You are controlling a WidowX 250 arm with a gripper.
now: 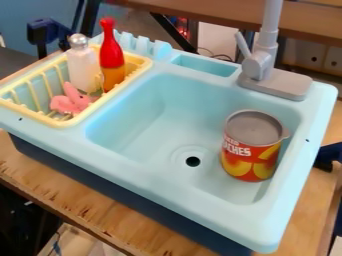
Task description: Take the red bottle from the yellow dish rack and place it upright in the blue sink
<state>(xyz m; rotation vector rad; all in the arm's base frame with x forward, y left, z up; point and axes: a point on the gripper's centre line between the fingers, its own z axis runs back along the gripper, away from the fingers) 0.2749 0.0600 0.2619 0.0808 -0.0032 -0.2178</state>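
Note:
A can with a grey lid and a red and orange fruit label stands in the right part of the light blue sink basin, to the right of the drain hole. In the pale yellow rack at the left are a red and orange bottle, a whitish bottle with a silver cap and a pink toy. Both bottles are upright, side by side. The pink toy lies low in the rack, in front of them.
A grey faucet rises behind the basin at the upper right. The sink unit stands on a wooden table. Dark parts stand behind the rack, and another dark piece is at the right edge.

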